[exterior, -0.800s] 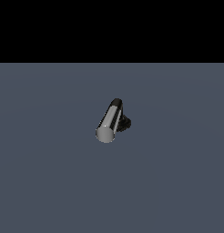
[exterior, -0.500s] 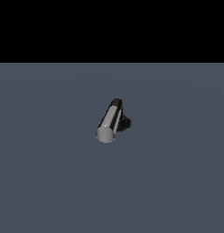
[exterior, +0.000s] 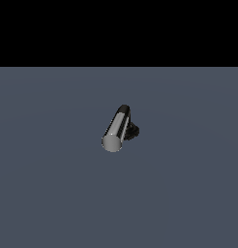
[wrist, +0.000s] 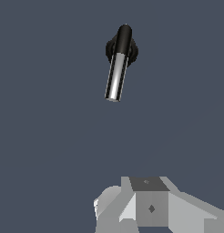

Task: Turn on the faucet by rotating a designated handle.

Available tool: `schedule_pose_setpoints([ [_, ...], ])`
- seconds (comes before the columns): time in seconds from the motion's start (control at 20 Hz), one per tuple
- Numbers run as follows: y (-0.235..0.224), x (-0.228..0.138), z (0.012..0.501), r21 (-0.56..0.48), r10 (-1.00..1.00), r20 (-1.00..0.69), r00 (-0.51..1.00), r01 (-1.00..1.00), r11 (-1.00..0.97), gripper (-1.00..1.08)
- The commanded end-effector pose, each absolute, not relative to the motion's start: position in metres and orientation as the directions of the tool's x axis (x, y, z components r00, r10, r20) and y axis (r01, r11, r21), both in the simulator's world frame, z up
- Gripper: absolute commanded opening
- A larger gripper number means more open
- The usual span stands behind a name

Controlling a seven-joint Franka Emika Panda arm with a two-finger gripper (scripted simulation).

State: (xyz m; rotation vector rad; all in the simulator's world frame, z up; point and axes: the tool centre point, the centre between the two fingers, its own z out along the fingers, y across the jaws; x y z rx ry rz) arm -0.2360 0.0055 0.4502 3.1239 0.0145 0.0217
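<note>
Faucet (exterior: 122,129) sits alone on a flat grey-blue floor (exterior: 188,193), near the middle of the exterior view. Its chrome handle (exterior: 115,131) slants down toward the exterior view's left, flat grey end face turned to that camera; the upper end goes black where it meets the elbow. Black ribbed base (exterior: 133,131) peeks out just behind the bar, on the exterior view's right.

Wrist view: same fixture seen from above, handle (wrist: 117,75) a bright bar running out from the black elbow and round base (wrist: 121,45). Gripper (wrist: 150,207) shows only as white and grey blocky housing at the frame edge; fingertips fall outside the picture, so cannot tell whether the jaws are parted or closed. Nothing visibly held.

Gripper and faucet are well apart, a wide stretch of bare floor between them. No contact with handle or base. The handle's free end is the part of the fixture nearest the gripper housing. No arm or gripper appears in the exterior view.
</note>
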Motion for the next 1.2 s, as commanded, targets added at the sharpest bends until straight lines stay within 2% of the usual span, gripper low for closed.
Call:
schedule_pose_setpoints([
  [0.0, 0.009, -0.231, 0.434, 0.017, 0.005, 0.013, 1.0, 0.004, -1.0, -1.0],
  [1.15, 0.043, -0.167, 0.25, 0.006, -0.046, 0.006, 0.999, -0.046, -0.999, -1.0],
])
